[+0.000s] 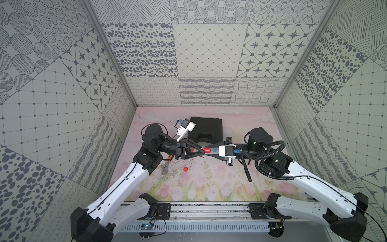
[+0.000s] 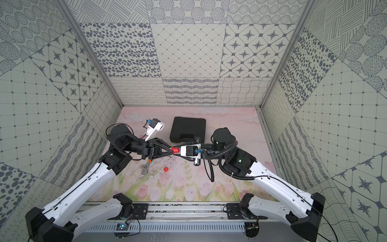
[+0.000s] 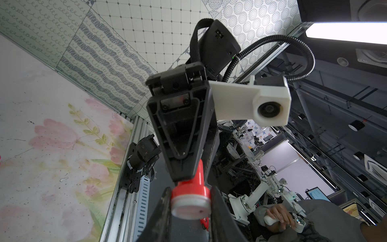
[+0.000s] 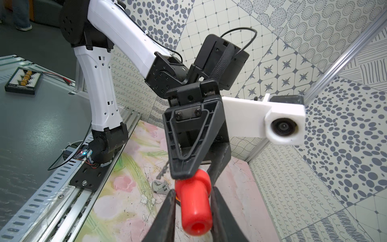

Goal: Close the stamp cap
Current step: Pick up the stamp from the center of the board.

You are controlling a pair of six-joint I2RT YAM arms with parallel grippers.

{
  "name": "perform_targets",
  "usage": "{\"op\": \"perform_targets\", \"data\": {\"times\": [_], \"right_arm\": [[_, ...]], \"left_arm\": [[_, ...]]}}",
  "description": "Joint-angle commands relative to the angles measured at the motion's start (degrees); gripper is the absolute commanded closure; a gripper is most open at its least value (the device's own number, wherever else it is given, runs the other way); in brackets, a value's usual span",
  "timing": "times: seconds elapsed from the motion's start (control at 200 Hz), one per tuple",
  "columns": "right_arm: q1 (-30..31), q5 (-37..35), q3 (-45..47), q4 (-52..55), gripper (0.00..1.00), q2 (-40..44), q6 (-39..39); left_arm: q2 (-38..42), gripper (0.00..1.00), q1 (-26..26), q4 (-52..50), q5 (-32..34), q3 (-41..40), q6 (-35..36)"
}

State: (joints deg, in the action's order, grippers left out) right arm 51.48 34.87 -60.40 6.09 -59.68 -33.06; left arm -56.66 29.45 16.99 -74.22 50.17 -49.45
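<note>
Closest to the left wrist lens, the left gripper [image 3: 191,194] is clamped on the wide end of the one red stamp [image 3: 190,189], which is held in the air above the flowered mat [image 1: 209,184]. The right gripper [image 4: 193,189] meets it head-on with its fingers hugging the handle, though I cannot tell whether they press it. Around the two arms lie one black case [image 1: 206,130] behind, one wrench [image 1: 164,169] near the left arm, two small red round pieces, one in the open on the mat and one glimpsed between the left gripper's fingers, and one small blue piece [image 1: 214,149] glimpsed between the right gripper's fingers in a top view.

Stamp [image 1: 206,150] in front of case [image 1: 206,130]
</note>
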Motion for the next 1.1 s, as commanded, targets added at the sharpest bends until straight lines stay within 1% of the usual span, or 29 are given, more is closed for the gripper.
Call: {"op": "perform_targets", "data": {"times": [0.0, 0.06, 0.225, 0.34, 0.415, 0.47, 0.51, 0.555, 0.65, 0.695, 0.841, 0.981, 1.096], "right_arm": [[0.37, -0.24, -1.93, -2.66, 0.72, -0.47, -0.69], [0.38, -0.41, -2.0, -2.73, 0.75, -0.38, -0.86], [0.46, -0.47, -2.13, -3.04, 0.76, -0.48, -1.06], [0.51, -0.24, -2.32, -3.05, 0.82, -0.65, -0.92], [0.54, -0.8, -2.38, -3.04, 0.86, -0.75, -0.38], [0.58, -1.31, -2.44, -2.8, 0.88, -0.67, 0.04], [0.61, -1.89, -2.46, -2.62, 0.9, -0.62, 0.56], [0.67, -2.61, -2.36, -2.24, 0.94, -0.7, 1.4], [0.92, -4.79, -2.54, -0.56, 1.0, -1.1, 3.42], [1.14, -6.06, -2.56, 0.2, 1.0, -1.27, 4.47], [2.18, -10.33, -2.23, 1.4, 1.0, -2.5, 9.31], [5.19, -18.17, -2.73, 3.55, 1.0, -5.12, 14.5], [7.84, -24.12, -3.79, 5.39, 1.0, -8.19, 20.47]], "left_arm": [[0.18, 0.89, -0.2, 3.4, -1.81, -0.11, -0.12], [0.15, 0.89, -0.18, 3.45, -1.81, -0.02, -0.12], [0.05, 0.89, -0.18, 3.3, -1.85, 0.17, -0.25], [-0.07, 0.89, -0.18, 2.97, -1.66, 0.17, -0.04], [-0.03, 0.86, -0.19, 2.31, -1.06, 0.25, 0.54], [0.28, 0.82, -0.33, -0.26, 0.08, 0.58, 2.68], [0.65, 0.76, -0.34, -3.97, 1.49, 1.37, 5.45], [1.14, 0.69, -0.59, -9.86, 3.5, 2.54, 9.63], [2.38, 0.58, -1.96, -19.25, 7.94, 4.69, 16.96], [3.24, 0.55, -2.97, -21.85, 9.84, 5.06, 18.94], [5.88, 0.51, -7.53, -26.84, 17.18, 4.69, 22.93], [7.71, 0.5, -11.36, -34.21, 26.43, 4.57, 28.7], [9.05, 0.49, -13.92, -38.58, 34.66, 3.81, 32.6]]}}
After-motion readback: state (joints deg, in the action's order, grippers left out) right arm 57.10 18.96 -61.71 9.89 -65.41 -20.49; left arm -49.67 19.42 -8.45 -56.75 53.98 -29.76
